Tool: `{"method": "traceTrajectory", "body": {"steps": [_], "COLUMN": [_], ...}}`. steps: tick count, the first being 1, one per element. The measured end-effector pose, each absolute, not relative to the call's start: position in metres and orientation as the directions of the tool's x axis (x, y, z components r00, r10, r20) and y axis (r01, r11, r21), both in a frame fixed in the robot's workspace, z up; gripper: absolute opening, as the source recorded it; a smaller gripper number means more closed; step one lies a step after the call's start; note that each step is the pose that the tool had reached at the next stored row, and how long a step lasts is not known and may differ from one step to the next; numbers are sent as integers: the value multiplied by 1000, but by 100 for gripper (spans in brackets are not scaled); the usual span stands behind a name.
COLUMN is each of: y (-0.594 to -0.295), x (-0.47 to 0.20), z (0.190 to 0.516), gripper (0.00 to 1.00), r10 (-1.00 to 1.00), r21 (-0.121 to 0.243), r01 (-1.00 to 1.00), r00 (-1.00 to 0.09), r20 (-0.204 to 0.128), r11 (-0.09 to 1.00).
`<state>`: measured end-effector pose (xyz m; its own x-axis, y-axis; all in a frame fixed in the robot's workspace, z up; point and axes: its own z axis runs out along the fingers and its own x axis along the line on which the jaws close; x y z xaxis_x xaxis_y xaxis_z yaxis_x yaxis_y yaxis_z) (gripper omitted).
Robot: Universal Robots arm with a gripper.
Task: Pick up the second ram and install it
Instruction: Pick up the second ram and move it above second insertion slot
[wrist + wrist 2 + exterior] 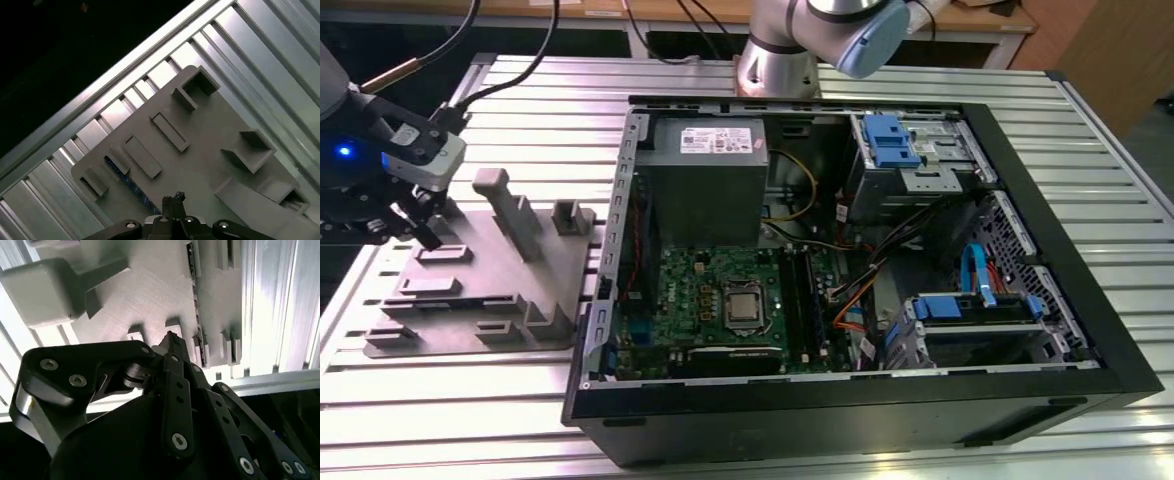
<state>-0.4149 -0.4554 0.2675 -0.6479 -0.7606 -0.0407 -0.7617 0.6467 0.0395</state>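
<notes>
Live from the exterior view's left, mid-height: my pincer (411, 222) hangs over the grey fixture plate (520, 300) on the ribbed table (454, 400). In the first wrist view its tips look pressed together with nothing between them, so it is closed and empty.

That's my first worry. If it went down like this, closed tips would land on the stick's top edge instead of straddling it. That could knock it out of its groove or load the board.

Second worry: the second ram (196, 307) seems to stand on edge in a narrow groove of the plate, with raised blocks (229, 347) close alongside. I reckon there's little room for a jaw on either face. An off-line approach could strike a block or take the stick skewed.

A skewed hold would matter at the memory slots (801, 290). They are long and narrow, on the board inside the open computer case (1067, 330), right of centre in the exterior view. A thin board pinched near one end could also pivot in the grip.

Now the stick itself. In the second wrist view it's a slim, long, dark strip seen nearly edge-on. A row of small chips runs along it, straight in its groove, just beside my tips but apart from them. In the first wrist view it's a dark sliver with bluish glints, near the plate's edge. My guess is it's thin, stiff and light, with flat faces to grip.
</notes>
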Motion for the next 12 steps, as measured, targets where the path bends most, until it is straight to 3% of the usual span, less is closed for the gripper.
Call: {"method": "traceTrajectory", "body": {"steps": [12], "y": [-455], "x": [-415], "z": [263], "gripper": [10], "r10": [-883], "r21": [39], "r01": [-884], "r00": [-468], "r20": [-41], "r11": [466]}}
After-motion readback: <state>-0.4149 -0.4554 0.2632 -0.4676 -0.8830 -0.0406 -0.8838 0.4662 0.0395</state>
